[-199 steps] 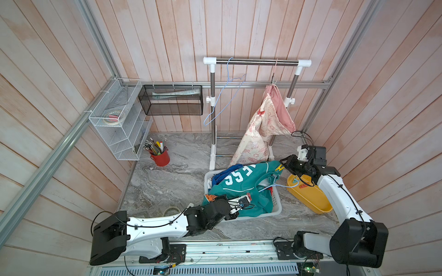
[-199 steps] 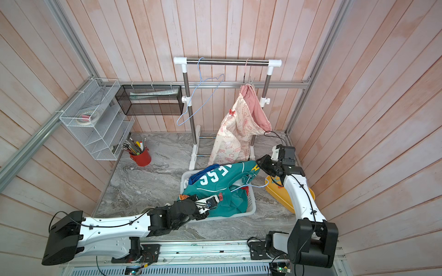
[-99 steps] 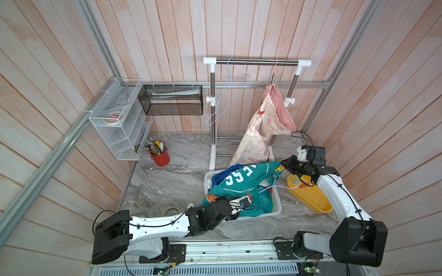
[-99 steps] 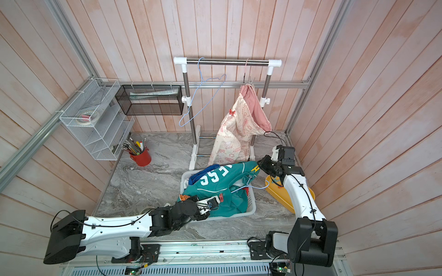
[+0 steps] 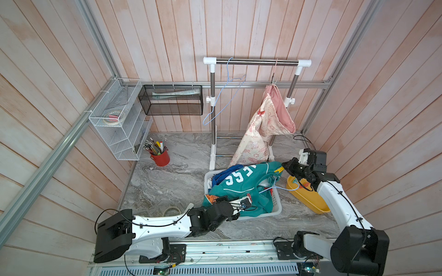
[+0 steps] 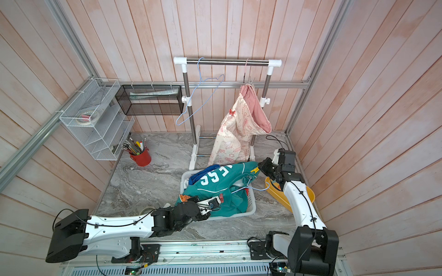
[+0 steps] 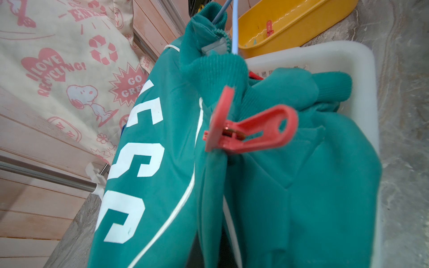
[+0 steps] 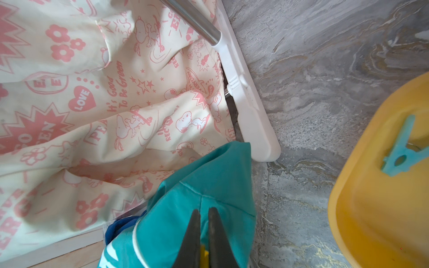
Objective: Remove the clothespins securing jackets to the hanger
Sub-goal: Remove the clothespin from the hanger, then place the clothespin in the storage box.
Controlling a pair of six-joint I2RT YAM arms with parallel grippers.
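Clothespin (image 7: 250, 131), coral-red plastic, pinches teal jacket (image 7: 325, 185) fabric.

Matt ribbed-knit cloth of the teal jacket (image 7: 325, 185), red clothespin (image 7: 250, 132) — smooth plastic, rack bar (image 5: 257, 62) — polished metal.

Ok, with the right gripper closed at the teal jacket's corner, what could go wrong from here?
1. The right gripper pinches the yellow clothespin on the teal jacket; pulled away unopened, it may drag the fabric along.
2. The red clothespin clamps the same jacket, so any tug may shift the white basket.
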